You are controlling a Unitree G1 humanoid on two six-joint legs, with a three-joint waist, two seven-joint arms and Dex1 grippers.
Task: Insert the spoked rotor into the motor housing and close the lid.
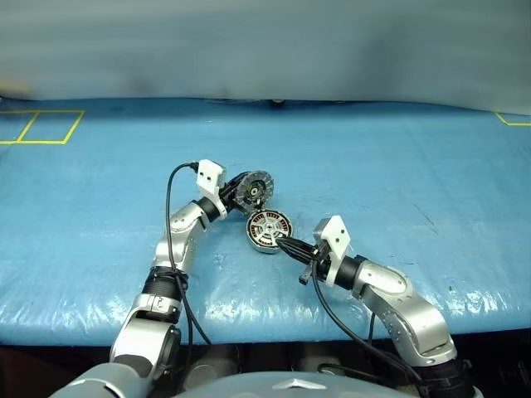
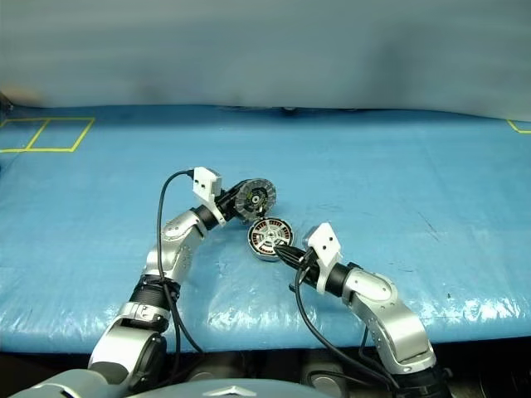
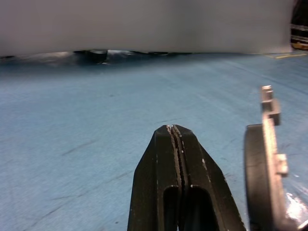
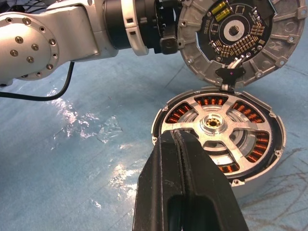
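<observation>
Currently the lid (image 4: 236, 41) is being propped upright at twelve o'clock of the motor housing (image 4: 219, 139), with the spoked rotor (image 4: 216, 126) already seated inside, by the left gripper (image 4: 166, 36), pressed together behind it, while the right gripper (image 4: 180, 144), likewise pressed together, is being held at the housing's six o'clock rim.

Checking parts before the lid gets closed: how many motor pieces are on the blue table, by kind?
Motor housing: 1
Spoked rotor, seated in the housing: 1
Lid, standing open: 1
Total: 3
</observation>
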